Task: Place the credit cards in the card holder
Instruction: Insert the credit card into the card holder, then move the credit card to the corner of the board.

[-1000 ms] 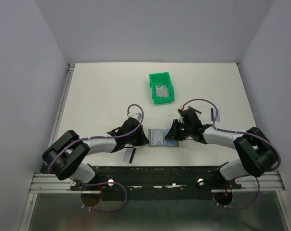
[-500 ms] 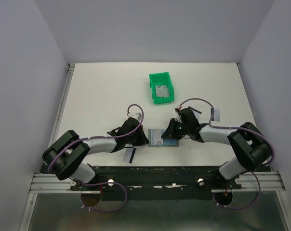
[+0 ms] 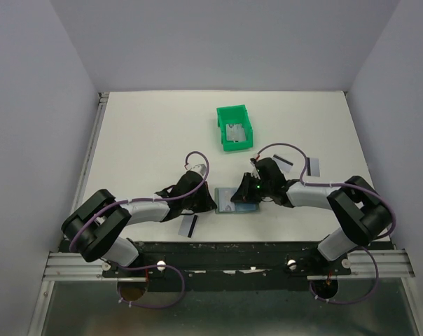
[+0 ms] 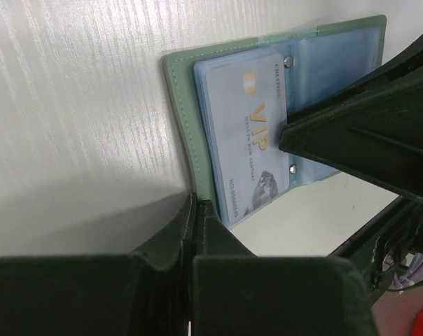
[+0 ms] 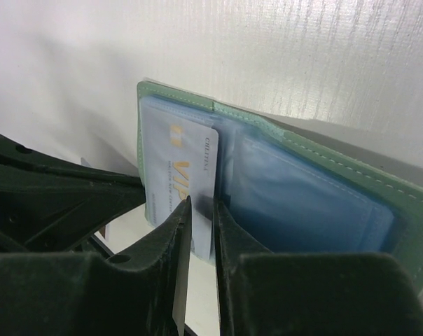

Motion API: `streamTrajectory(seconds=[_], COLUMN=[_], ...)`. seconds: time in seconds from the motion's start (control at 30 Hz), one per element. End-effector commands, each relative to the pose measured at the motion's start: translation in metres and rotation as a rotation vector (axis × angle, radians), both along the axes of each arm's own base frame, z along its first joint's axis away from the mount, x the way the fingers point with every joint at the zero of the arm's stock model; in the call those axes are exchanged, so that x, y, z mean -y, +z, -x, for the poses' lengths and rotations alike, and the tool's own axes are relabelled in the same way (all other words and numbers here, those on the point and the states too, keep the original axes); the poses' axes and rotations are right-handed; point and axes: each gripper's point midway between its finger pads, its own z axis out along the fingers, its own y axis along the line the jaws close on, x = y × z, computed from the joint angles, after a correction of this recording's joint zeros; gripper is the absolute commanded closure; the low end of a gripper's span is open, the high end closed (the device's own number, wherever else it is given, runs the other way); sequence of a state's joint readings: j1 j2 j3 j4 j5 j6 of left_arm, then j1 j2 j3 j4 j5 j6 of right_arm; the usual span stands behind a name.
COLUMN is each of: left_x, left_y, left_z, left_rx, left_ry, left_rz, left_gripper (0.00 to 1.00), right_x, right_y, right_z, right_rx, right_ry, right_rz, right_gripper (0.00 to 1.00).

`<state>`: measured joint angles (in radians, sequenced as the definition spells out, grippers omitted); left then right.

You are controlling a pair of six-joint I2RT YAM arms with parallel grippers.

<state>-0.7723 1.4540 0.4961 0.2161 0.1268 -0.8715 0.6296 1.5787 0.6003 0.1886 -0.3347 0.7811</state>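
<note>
The card holder (image 4: 180, 105) lay open on the tabletop (image 3: 162, 133), the closed left end effector (image 4: 195, 210) at its edge, while the narrowly parted, apparently empty right end effector (image 5: 201, 210) touched the credit card (image 4: 243, 133) on its pocket, a light, stiff, slippery thing probably best pushed by its exposed edge.

Matt stitched card holder (image 4: 178, 98), glossy inside.
Pockets (image 5: 302, 203) shiny clear plastic; card (image 4: 243, 133) inside it smooth, glossy; table (image 4: 78, 105) under it finely ribbed, matt white; my right fingers (image 5: 281, 294) matt black plastic.
</note>
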Motion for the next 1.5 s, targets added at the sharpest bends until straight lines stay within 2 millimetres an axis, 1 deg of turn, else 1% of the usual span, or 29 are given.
streamTrajectory(seconds=[0.0, 0.07, 0.13, 0.23, 0.3, 0.43, 0.5, 0.53, 0.63, 0.77, 0.87, 0.97, 1.07, 1.27, 1.47], left_x=[-0.002, -0.002, -0.003, -0.004, -0.005, -0.012, -0.025, -0.034, -0.063, -0.102, -0.118, -0.121, -0.12, -0.119, -0.115], left_y=[-0.007, -0.007, -0.005, 0.004, 0.013, 0.038, 0.043, 0.043, 0.04, 0.025, 0.011, 0.002, -0.001, -0.012, -0.016], left_z=[0.003, 0.003, 0.003, 0.0, -0.003, -0.009, -0.009, -0.01, -0.006, 0.004, 0.012, 0.016, 0.017, 0.027, 0.039], left_rx=[-0.015, -0.014, -0.01, 0.013, 0.036, 0.096, 0.104, 0.108, 0.098, 0.054, 0.015, -0.003, -0.007, -0.04, -0.061], left_ry=[-0.022, -0.022, -0.022, -0.019, -0.016, -0.004, 0.018, 0.048, 0.121, 0.221, 0.252, 0.259, 0.256, 0.239, 0.234], left_rz=[-0.026, -0.024, -0.03, -0.032, -0.039, -0.06, -0.113, -0.149, -0.247, -0.385, -0.457, -0.465, -0.456, -0.447, -0.424], left_gripper=[1.0, 1.0, 1.0, 1.0, 1.0, 1.0, 1.0, 1.0, 1.0, 0.99, 0.99, 0.99, 0.99, 0.99, 1.0], right_x=[-0.001, 0.007, 0.021, 0.034, 0.042, 0.044, 0.043, 0.043, 0.043, 0.043, 0.044, 0.045, 0.047, 0.051, 0.051], right_y=[0.014, 0.021, 0.024, 0.038, 0.043, 0.051, 0.054, 0.054, 0.056, 0.057, 0.058, 0.059, 0.057, 0.056, 0.056], right_z=[0.002, -0.001, -0.002, -0.007, -0.007, -0.003, 0.0, 0.001, 0.005, 0.011, 0.014, 0.016, 0.02, 0.023, 0.023], right_rx=[0.043, 0.08, 0.097, 0.149, 0.172, 0.195, 0.192, 0.189, 0.193, 0.184, 0.188, 0.19, 0.187, 0.19, 0.19], right_ry=[0.014, 0.004, -0.018, -0.053, -0.071, -0.064, -0.063, -0.064, -0.066, -0.06, -0.055, -0.055, -0.053, -0.056, -0.056], right_rz=[0.021, 0.068, 0.131, 0.181, 0.204, 0.188, 0.173, 0.168, 0.143, 0.123, 0.113, 0.109, 0.112, 0.111, 0.111], right_gripper=[0.71, 0.66, 0.63, 0.61, 0.6, 0.6, 0.6, 0.6, 0.6, 0.6, 0.6, 0.6, 0.6, 0.6, 0.6])
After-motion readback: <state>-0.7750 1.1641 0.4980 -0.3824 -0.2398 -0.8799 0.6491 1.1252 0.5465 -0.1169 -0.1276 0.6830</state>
